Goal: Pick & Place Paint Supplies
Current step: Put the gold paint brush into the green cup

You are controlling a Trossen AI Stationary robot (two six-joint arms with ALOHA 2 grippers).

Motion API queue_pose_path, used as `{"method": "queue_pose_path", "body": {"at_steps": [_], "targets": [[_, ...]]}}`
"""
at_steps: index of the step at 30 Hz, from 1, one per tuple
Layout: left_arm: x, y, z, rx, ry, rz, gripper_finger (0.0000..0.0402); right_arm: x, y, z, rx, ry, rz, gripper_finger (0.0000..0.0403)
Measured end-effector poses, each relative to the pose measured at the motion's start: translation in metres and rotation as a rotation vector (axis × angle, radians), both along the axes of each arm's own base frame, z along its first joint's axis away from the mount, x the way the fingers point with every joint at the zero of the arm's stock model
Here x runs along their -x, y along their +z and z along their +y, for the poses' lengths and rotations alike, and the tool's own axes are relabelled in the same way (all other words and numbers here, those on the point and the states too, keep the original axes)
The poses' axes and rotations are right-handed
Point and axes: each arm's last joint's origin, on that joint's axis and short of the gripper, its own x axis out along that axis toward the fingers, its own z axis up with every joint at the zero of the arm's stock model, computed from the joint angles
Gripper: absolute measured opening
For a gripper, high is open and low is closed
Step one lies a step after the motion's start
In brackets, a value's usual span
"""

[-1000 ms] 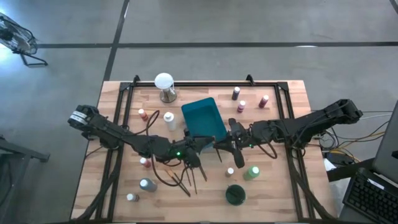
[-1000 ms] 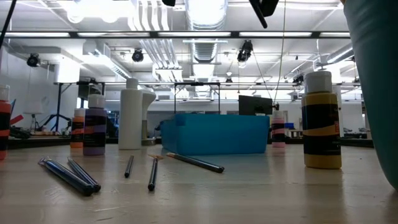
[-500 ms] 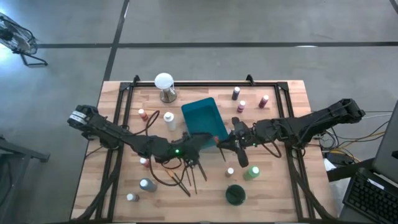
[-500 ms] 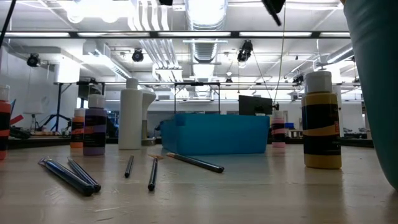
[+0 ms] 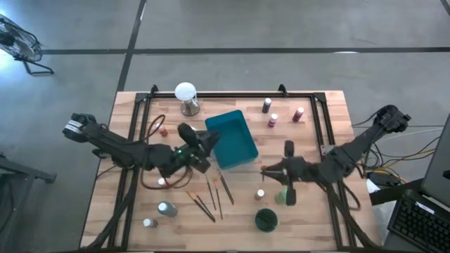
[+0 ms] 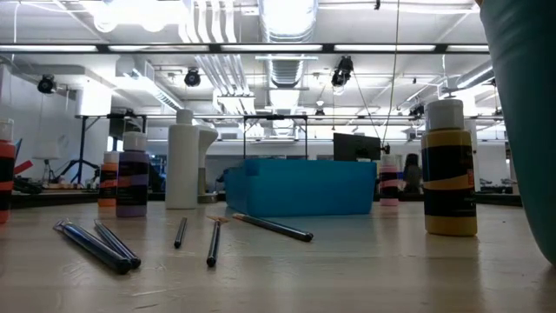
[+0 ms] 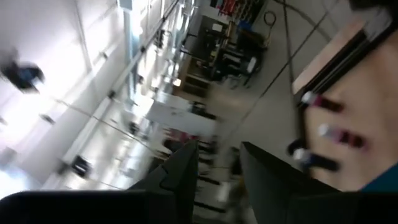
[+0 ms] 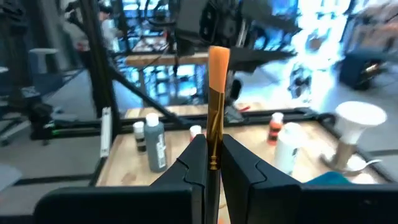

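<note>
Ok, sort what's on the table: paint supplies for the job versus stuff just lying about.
Job:
- brush clamped in the right gripper
- loose brushes
- small bottles
- green bottle
- left gripper, jaws apart, empty

Lying about:
- teal tray
- white globe on its metal base

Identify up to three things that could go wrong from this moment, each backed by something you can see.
1. The right gripper pinches the orange-tipped brush close to its bristles, so it may pivot or slip.
2. That gripper hangs near the small bottle and green bottle; a low move might topple them.
3. The left gripper sits beside the teal tray and could nudge it.
</note>
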Motion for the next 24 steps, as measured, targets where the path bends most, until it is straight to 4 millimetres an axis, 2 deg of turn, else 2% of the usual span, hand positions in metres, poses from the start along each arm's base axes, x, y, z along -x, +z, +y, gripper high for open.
{"method": "queue_pose_path", "body": {"at_steps": [7,16,20,24], "targets": [[0.017,-0.032,0.007,0.327,-0.055,-0.128,0.0126,0.006,-0.009,0.047,0.028,-0.024,-0.070,0.0019],[0.035,-0.065,0.012,0.731,-0.121,-0.307,0.0126,0.007,-0.044,0.104,-0.012,-0.082,-0.046,0.0019],[0.040,-0.073,0.013,0.830,-0.165,-0.326,0.0126,0.011,-0.048,0.132,-0.003,-0.154,-0.061,0.0019],[0.041,-0.077,0.016,0.857,-0.153,-0.341,0.0126,0.012,-0.050,0.155,0.011,-0.234,-0.080,0.0019]]}}
